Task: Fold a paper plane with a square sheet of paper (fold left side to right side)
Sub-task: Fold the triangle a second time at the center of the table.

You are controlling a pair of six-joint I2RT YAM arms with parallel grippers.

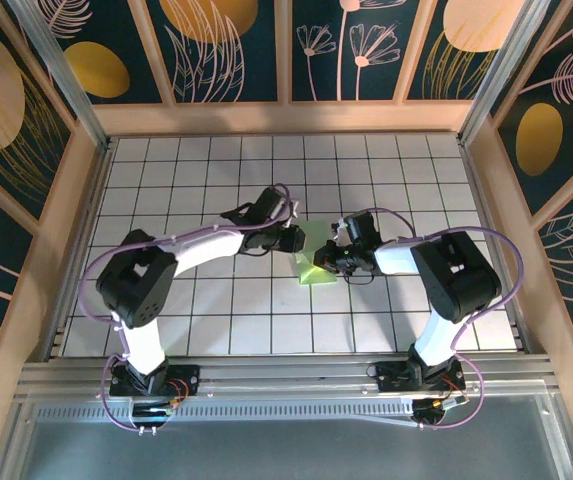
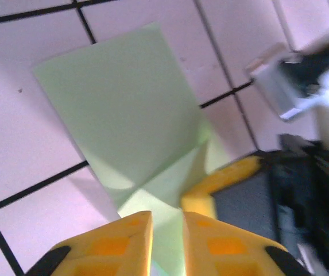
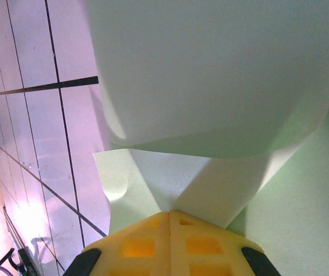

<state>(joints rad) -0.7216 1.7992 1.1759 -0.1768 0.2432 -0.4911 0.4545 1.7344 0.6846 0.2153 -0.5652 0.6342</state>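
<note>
The right gripper [image 3: 170,214] is pinching the sheet of paper [image 2: 124,115], jaws clenched. The left gripper [image 2: 167,215] is hovering, jaws slightly parted.

No writing, label, brand mark, number or sign can be read in any view. The thin pale green folded sheet of paper [image 2: 124,109] shows plain creased faces. The white tiled table floor [image 1: 166,300] carries plain black grid lines, and the dark blue wall panels [image 1: 226,50] at the far side bear gold ovals and line-drawn leaves, not letters.
</note>
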